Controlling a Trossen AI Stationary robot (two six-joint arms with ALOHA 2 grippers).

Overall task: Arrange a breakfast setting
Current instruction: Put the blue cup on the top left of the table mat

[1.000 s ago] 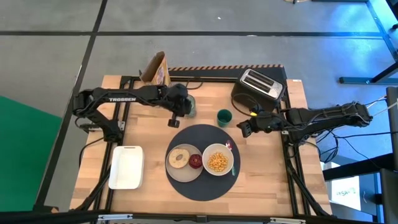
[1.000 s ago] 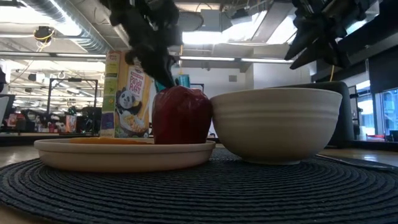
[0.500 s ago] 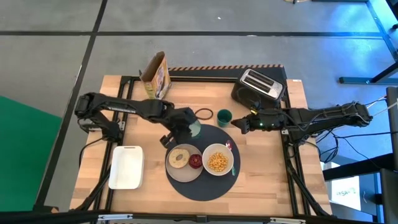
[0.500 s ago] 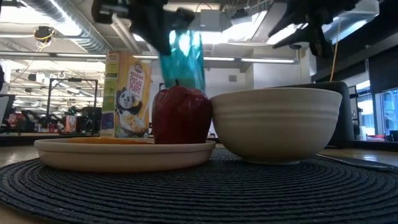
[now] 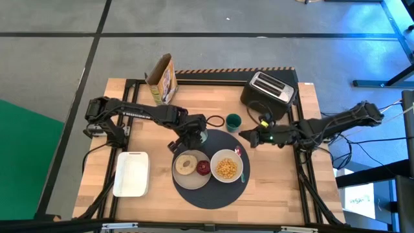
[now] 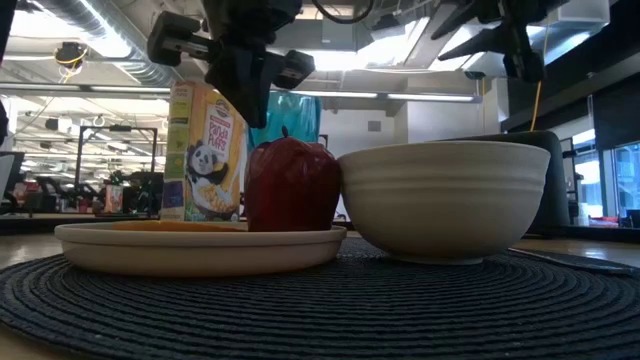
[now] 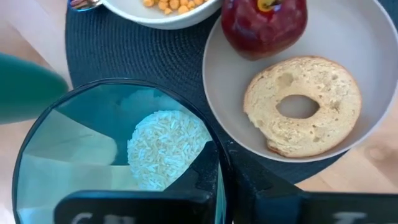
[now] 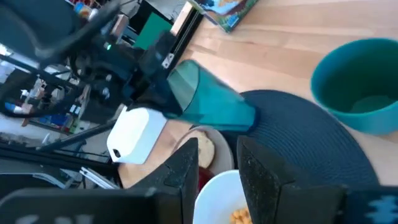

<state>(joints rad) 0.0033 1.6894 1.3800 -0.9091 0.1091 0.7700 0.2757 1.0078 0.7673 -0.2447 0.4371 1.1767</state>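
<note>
A translucent pale-green tumbler (image 5: 202,136) stands upright at the far-left edge of the round dark-grey mat (image 5: 210,194), and my left gripper (image 5: 196,134) is shut on it. On the mat are a beige plate (image 5: 183,180) with a bagel and an apple, a white bowl (image 5: 226,167) of cereal and a small spoon (image 5: 239,153). A small dark-green cup (image 5: 233,121) stands on the wood just beyond the mat. My right gripper (image 5: 246,137) is open and empty, to the right of the cup and above the mat's far-right edge. My left gripper holds the tumbler by its upper wall near the rim (image 7: 211,163), pinched between the two fingers, which come from above and from the table's left. The tumbler stays upright. The apple hides its base in the low view, so I cannot tell whether it rests on the mat.
A cereal box (image 5: 162,79) and a toaster (image 5: 270,90) stand at the far edge. A dark ring (image 5: 213,120) lies on the wood left of the cup. A white rectangular tray (image 5: 131,173) lies at the near left.
My left gripper has carried the tumbler from the far part of the table toward the near edge, to the mat's far-left edge. My right gripper has gone a little toward the table's left.
</note>
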